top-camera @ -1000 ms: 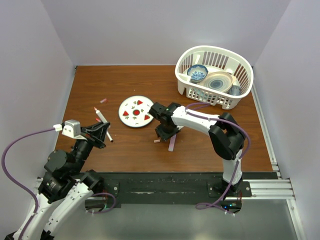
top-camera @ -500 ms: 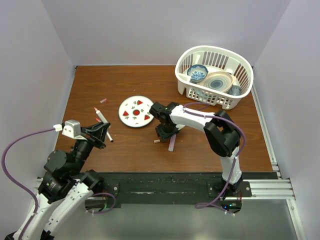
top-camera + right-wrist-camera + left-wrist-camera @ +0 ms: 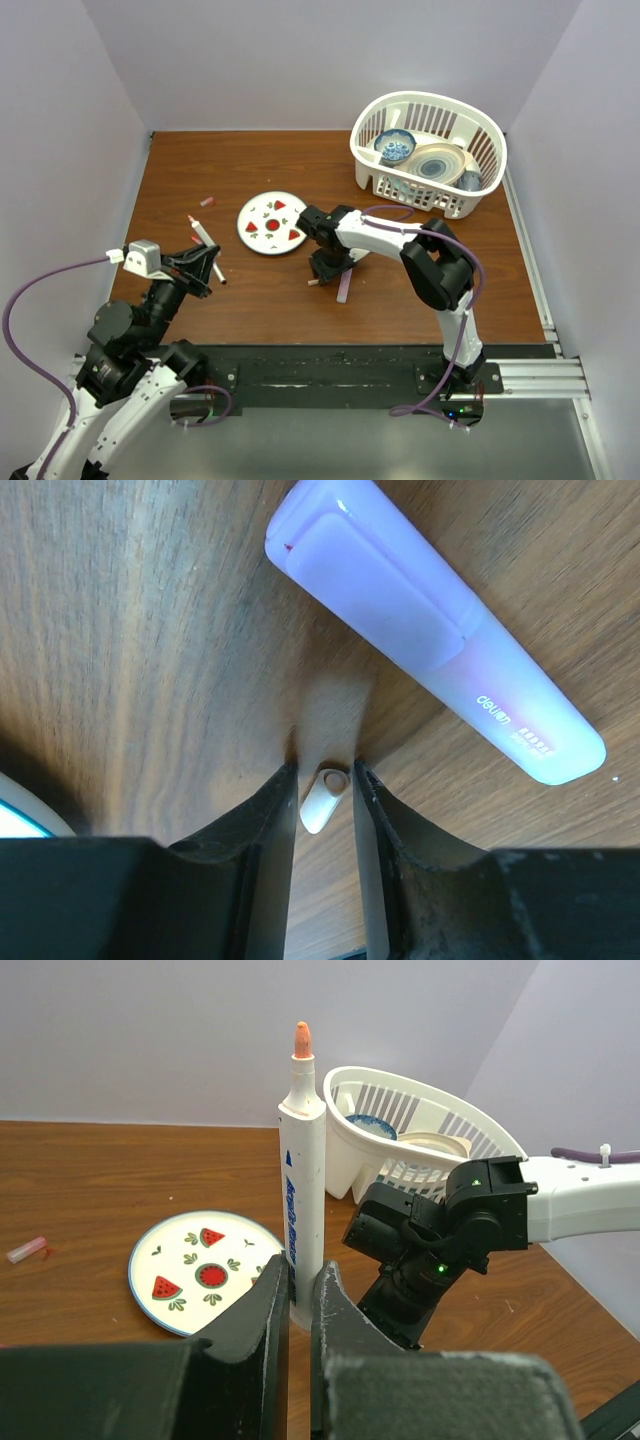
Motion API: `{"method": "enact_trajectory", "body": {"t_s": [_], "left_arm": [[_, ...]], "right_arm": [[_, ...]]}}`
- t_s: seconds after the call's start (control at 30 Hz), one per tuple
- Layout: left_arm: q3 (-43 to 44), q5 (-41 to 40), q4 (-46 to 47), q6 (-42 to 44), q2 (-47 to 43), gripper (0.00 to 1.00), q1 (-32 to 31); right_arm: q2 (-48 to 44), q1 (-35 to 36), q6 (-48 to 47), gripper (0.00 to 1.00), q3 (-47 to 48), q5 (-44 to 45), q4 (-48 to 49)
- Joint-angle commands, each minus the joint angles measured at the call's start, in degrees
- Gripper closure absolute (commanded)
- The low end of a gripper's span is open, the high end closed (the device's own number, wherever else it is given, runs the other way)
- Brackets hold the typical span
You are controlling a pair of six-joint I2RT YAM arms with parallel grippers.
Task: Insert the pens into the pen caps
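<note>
between the tips of your right gripper [image 3: 325,780] the cap [image 3: 322,800] lies on the table [image 3: 150,630], long axis along the slot, jaws narrowly apart around it; pink pen [image 3: 435,650] just beside. your left gripper [image 3: 300,1300] clamps the white pen [image 3: 302,1180] upright.

Left fingers [image 3: 262,1312] clamped, raised; right fingers [image 3: 268,852] pointing down, narrowly parted.

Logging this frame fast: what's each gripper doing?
Left gripper: shut on the white pen, held upright.
Right gripper: straddles the pale cap on the table; grasp cannot be told.
</note>
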Motion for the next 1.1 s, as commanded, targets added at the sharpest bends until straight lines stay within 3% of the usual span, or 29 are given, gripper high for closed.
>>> {"method": "enact_trajectory", "body": {"t_s": [0.0,0.43,0.47,0.5,0.53,0.7,1.07], "left_arm": [[-0.4,0.0,1.6,0.0,-0.9,1.0,0.4],[-0.3,-0.4,1.2,-0.3,-1.6,1.0,0.4],[-0.3,-0.4,1.3,-0.3,-1.7,1.0,0.4],[-0.3,-0.4,1.3,-0.4,-1.7,1.0,0.4],[-0.3,-0.3,1.3,-0.4,-1.7,1.0,0.4],[-0.3,-0.3,1.3,-0.5,-1.7,1.0,0.5],[-0.3,-0.6,1.1,-0.5,-2.3,1.0,0.4]], "right_arm": [[1.1,0.6,2.1,0.71,1.5,0.0,-0.3],[2.3,1.7,1.4,0.89,0.4,2.1,-0.9],[2.1,1.7,1.1,0.87,0.1,2.1,-0.7],[2.0,1.7,0.7,0.75,-0.1,1.9,-0.4],[1.8,1.8,0.6,0.69,-0.7,1.5,0.0],[1.8,2.9,0.9,0.59,0.3,1.9,-0.8],[3.3,3.2,2.0,0.7,0.2,0.8,-2.1]]}}
